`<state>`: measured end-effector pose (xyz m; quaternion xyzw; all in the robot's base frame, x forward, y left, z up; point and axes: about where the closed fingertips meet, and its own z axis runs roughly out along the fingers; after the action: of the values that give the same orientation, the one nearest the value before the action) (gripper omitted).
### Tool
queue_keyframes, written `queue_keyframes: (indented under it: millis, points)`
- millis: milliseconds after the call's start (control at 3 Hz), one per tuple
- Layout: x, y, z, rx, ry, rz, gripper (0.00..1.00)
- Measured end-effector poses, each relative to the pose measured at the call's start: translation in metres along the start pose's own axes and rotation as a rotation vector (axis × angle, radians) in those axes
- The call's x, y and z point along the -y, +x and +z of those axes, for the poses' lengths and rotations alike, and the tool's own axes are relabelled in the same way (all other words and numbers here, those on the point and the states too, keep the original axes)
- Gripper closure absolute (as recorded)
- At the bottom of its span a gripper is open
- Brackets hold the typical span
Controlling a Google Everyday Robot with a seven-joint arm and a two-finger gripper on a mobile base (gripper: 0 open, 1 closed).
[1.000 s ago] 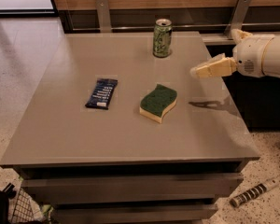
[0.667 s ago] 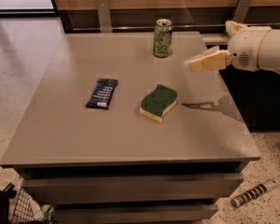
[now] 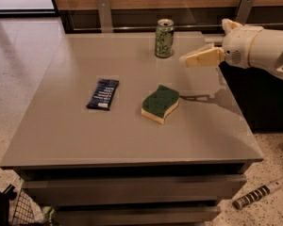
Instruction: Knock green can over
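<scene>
The green can [image 3: 164, 38] stands upright near the far edge of the grey table [image 3: 61, 126], pale green with dark lettering and a silver top. My gripper [image 3: 185, 60] comes in from the right on a cream arm, above the table. Its tip points left toward the can and sits a short way right of it, at about the height of the can's base in the picture, apart from it.
A yellow sponge with a green top [image 3: 161, 103] lies mid-table. A dark blue snack bar [image 3: 103, 93] lies to its left. A railing and wooden wall run behind the table. A wire basket [image 3: 16, 211] and a striped tool [image 3: 257, 194] lie on the floor.
My gripper has moved left and toward the far edge, closer to the can. The can, sponge and bar have not moved.
</scene>
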<state>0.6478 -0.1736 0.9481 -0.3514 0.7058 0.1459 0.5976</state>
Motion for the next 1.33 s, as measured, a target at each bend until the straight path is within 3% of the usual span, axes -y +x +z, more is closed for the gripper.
queue_keyframes:
  millis: [667, 1333]
  points:
    - [0.057, 0.006, 0.087, 0.135, 0.017, 0.046, 0.00]
    - [0.076, 0.017, 0.142, 0.151, -0.027, 0.092, 0.00]
